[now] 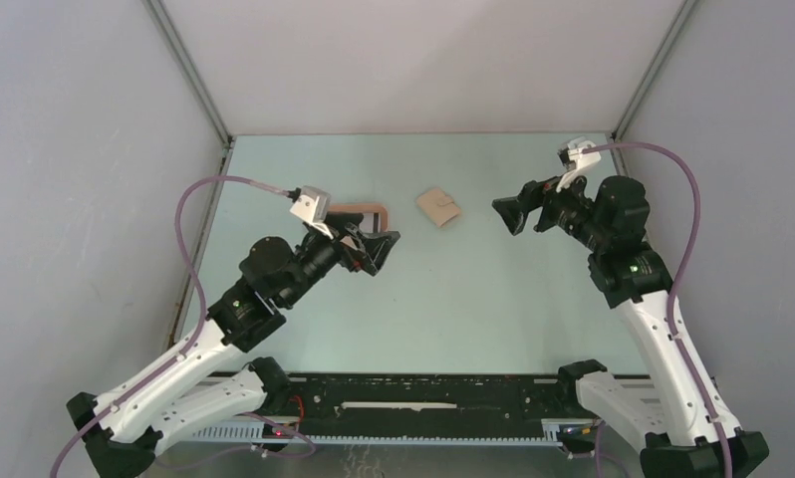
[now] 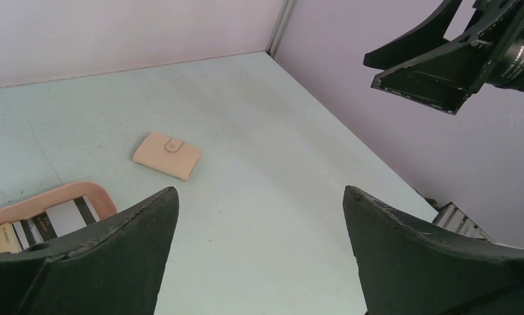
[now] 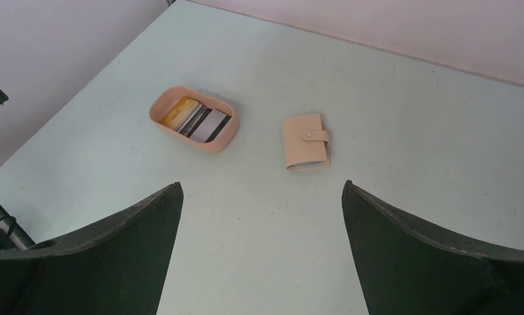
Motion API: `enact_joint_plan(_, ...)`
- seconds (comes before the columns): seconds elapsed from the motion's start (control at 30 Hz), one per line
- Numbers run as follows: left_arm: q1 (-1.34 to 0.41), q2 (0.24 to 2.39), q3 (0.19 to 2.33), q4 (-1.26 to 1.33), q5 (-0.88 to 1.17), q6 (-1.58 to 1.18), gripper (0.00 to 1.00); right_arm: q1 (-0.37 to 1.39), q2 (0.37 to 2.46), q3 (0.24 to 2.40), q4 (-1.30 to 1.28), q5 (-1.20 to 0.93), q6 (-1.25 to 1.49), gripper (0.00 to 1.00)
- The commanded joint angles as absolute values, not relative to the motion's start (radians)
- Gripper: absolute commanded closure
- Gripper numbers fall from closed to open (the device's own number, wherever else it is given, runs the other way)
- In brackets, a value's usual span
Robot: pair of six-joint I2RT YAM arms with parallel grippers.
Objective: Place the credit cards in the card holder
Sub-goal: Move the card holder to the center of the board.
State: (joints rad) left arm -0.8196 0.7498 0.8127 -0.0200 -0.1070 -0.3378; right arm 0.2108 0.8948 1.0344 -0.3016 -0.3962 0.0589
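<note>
- The left gripper (image 1: 384,254) hangs over the near left part of the desk, its two broad, matte black fingers spread wide with nothing between them.
- The right gripper (image 1: 503,217) faces it from the far right. Its fingers are equally wide apart and equally empty.
- Just beyond and below the left gripper sits a peach-orange oval plastic tray (image 3: 210,146) with a low rounded wall. Its long axis runs left to right across the desk.
- The thin, glossy plastic credit cards (image 3: 195,119) lie inside the tray, overlapped in a row along its length. A yellow-orange one is at one end, then a white-and-grey striped one, then darker ones; how many there are I cannot tell.
- The left arm is much the nearer to the cards, so picking one up looks like its job. The cards lean close together on edge, so one could probably be pinched by its exposed top edge.
- The small flat tan-beige folding card holder (image 3: 305,141) lies just to the right of the tray, apart from it, between the two grippers. It looks like soft leather, and it is folded shut with its tab snapped over a tiny stud.
- Its longer side points roughly toward the right gripper, so that arm seems well placed to open and steady it.
- The pale green desk (image 1: 473,299) is smooth and lightly scuffed.
</note>
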Motion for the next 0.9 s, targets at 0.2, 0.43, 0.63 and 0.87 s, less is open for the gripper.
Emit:
enact_joint_plan(0.2, -0.783, 0.774, 0.699, 0.166, -0.110, -0.265, 0.00, 0.242, 0.957, 1.034, -0.308, -0.501, -0.132, 0.00)
enact_joint_plan(0.43, -0.724, 0.861, 0.618, 0.351, -0.145, -0.248, 0.00, 0.349, 1.146, 1.044, -0.346, -0.562, -0.378, 0.00)
enact_joint_plan(0.63, -0.592, 1.012, 0.698, 0.498, -0.217, -0.259, 0.00, 0.305, 1.626, 1.444, -0.602, -0.590, -0.343, 0.14)
enact_joint_plan(0.87, -0.547, 1.205, 0.801, 0.604, -0.109, -0.189, 0.01, 0.317, 2.020, 1.835, -0.744, -0.432, -0.217, 0.23)
